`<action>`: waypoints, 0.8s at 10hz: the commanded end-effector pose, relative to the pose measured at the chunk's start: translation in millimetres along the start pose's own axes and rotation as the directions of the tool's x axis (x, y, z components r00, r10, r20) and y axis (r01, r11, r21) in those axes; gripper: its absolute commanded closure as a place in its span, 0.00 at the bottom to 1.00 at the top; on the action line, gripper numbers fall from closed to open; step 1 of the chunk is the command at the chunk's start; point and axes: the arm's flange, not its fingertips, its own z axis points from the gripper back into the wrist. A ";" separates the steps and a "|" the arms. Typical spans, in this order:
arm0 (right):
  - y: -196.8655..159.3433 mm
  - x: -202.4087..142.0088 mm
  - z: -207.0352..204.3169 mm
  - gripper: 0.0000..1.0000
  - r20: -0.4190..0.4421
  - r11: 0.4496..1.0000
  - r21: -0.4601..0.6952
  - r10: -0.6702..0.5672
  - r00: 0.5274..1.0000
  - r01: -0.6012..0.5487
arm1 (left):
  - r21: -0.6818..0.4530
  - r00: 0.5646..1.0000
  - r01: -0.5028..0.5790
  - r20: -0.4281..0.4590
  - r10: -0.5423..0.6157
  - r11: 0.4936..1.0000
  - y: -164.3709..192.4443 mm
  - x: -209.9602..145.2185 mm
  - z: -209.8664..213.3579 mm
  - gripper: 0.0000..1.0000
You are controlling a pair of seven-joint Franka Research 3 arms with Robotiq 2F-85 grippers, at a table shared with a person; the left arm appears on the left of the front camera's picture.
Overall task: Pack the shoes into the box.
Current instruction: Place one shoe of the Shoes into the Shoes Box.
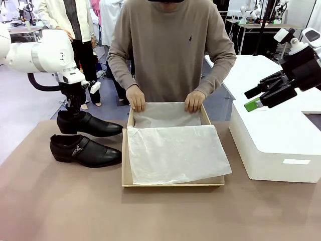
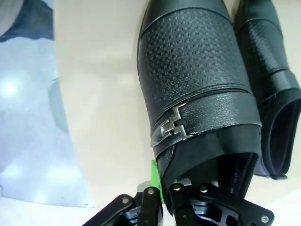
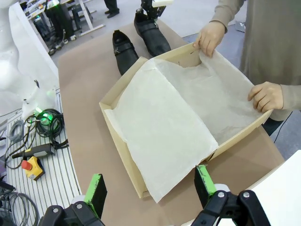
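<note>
Two glossy black shoes lie at the table's left. My left gripper (image 1: 75, 109) comes down on the heel of the far shoe (image 1: 93, 125) and is shut on its collar. In the left wrist view, the green pad (image 2: 154, 179) presses the outside of that buckled shoe (image 2: 197, 84), with the other finger inside the opening. The near shoe (image 1: 85, 150) lies free beside it (image 2: 273, 80). The tan box (image 1: 126, 170) stands open in the middle, lined with white tissue paper (image 1: 175, 150). The person's hands (image 1: 136, 98) (image 1: 194, 101) hold the tissue at the far rim. My right gripper (image 1: 261, 98) hangs open, high at the right, looking down on the box (image 3: 176, 54).
A big white box (image 1: 281, 145) stands on the table's right side, under my right gripper. Brown tabletop lies bare in front of the tan box and the shoes. Off the table's edge, cables and a yellow stop button (image 3: 33, 167) rest on a rack.
</note>
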 end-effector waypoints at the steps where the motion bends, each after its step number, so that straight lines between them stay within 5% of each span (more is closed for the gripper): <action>1: -2.9 2.6 -0.8 0.00 0.030 1.000 0.012 0.023 0.999 -0.023 | 0.036 0.999 -0.037 -0.012 0.038 0.999 0.6 -8.9 24.5 1.00; 8: -2.9 2.6 -0.8 0.00 0.030 1.000 0.012 0.023 0.999 -0.023 | 0.109 0.988 -0.145 -0.034 0.149 0.983 -16.3 -5.1 103.9 1.00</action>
